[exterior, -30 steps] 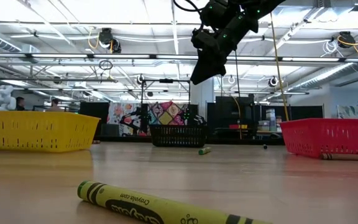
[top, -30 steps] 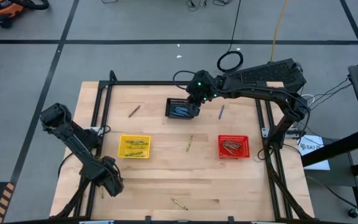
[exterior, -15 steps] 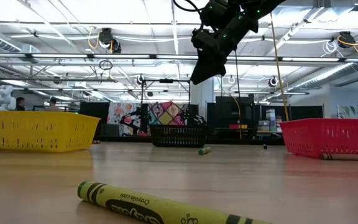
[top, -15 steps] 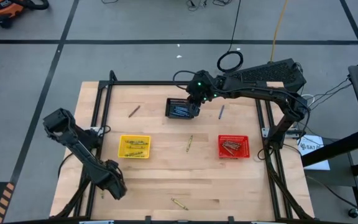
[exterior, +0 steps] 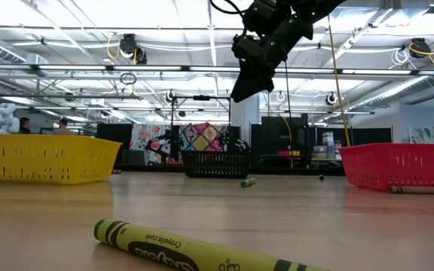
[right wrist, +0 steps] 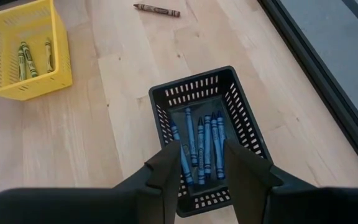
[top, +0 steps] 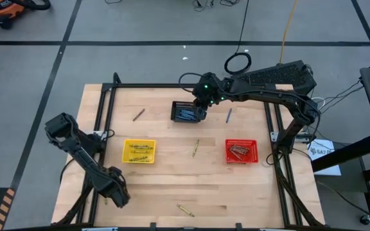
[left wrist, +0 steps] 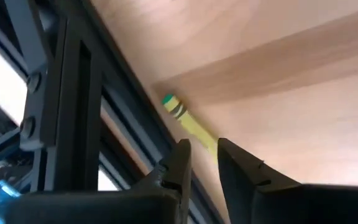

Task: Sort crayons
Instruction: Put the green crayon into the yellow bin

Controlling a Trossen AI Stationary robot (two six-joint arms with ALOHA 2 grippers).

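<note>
Reaching with our left gripper for the yellow crayon by the table's left-front frame rail | fingers slightly spread, holding nothing | crayon lies straight ahead, its long body running into the gap | right gripper spread above the black basket.

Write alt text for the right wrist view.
The right gripper, fingers apart, hangs over a black mesh basket of blue crayons. Farther off are a yellow basket holding yellow-green crayons and a loose brown crayon.

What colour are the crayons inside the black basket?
Blue. The crayons lying in the black basket show best in the right wrist view.
</note>
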